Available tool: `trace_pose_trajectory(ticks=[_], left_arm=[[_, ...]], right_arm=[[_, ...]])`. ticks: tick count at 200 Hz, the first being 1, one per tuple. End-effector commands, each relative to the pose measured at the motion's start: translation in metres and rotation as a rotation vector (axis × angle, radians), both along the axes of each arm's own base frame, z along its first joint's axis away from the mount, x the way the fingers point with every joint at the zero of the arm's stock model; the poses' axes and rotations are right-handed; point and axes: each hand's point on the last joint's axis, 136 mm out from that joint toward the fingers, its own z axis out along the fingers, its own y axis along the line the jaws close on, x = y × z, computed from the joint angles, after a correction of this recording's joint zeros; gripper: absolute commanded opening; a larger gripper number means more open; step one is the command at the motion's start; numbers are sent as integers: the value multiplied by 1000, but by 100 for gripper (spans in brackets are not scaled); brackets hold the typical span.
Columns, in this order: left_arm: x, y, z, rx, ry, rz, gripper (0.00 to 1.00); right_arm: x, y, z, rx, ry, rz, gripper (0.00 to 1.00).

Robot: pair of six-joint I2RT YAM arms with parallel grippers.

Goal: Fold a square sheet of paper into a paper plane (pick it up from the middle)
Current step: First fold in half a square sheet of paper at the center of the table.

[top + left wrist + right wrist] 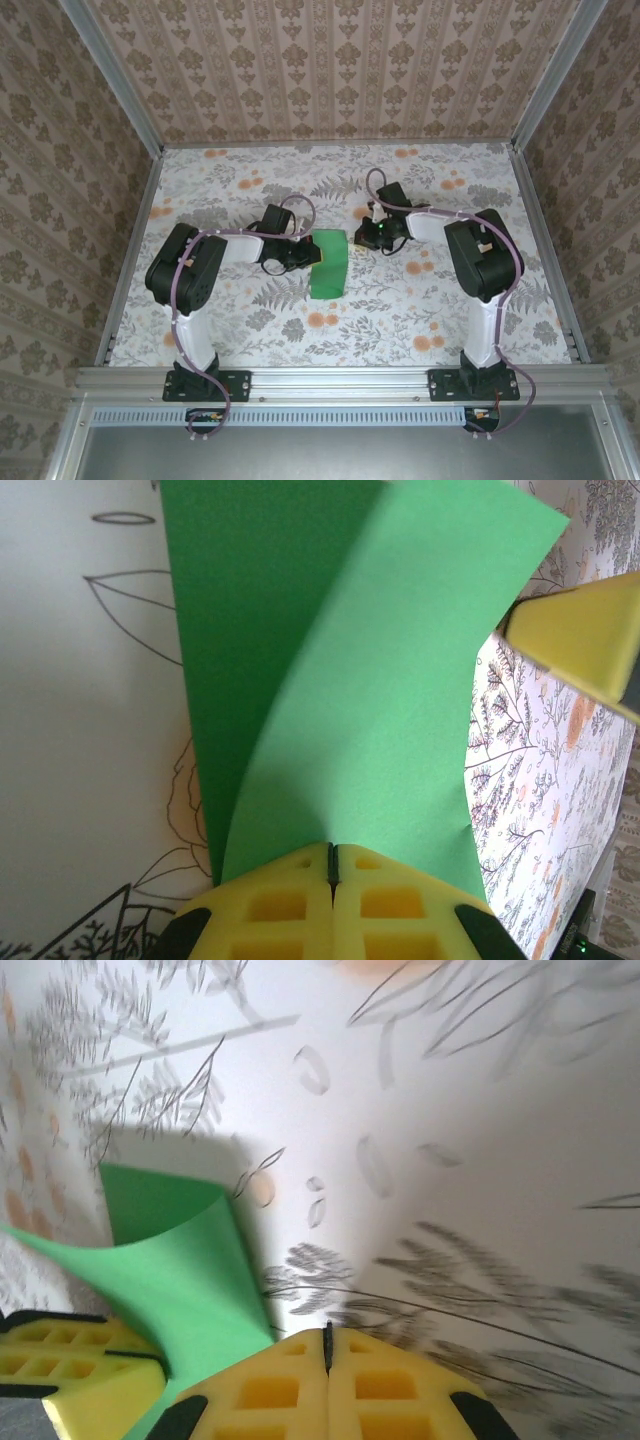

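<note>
sheet [329, 263] brt green | L hand [333, 855] yellow | table [250, 320] wht w/ floral print

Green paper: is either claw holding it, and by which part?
The left claw is shut on the green paper, pinching the edge of its lifted flap. The right claw is shut beside it, apparently gripping nothing.

Bright, even light, soft shadows; right wrist view partly blurred

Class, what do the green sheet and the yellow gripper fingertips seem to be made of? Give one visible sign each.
Thin bright green square sheet: probably matte paper; it curls without shine. Left gripper's yellow blocky fingertips: perhaps moulded plastic or rubber, with recessed pockets.
</note>
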Motion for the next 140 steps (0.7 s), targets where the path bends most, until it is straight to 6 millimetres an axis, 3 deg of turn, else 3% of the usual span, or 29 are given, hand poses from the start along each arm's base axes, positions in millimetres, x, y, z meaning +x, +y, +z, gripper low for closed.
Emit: trace_pose_trajectory(ticks=[1,33,63,97,140], left_arm=[[-63,74,-96,379,270,80,0],[-62,74,-97,377,272,90,0],[-62,74,-97,374,277,98,0],[-64,75,-98,376,283,104,0],[-66,76,-102,373,299,123,0]], right_arm=[[-2,3,19,-36,-56,-16,0],[-10,50,21,54,-43,65,0],[-6,66,5,90,0,82,0],[6,57,-8,66,18,54,0],[36,19,-24,22,37,-58,0]])
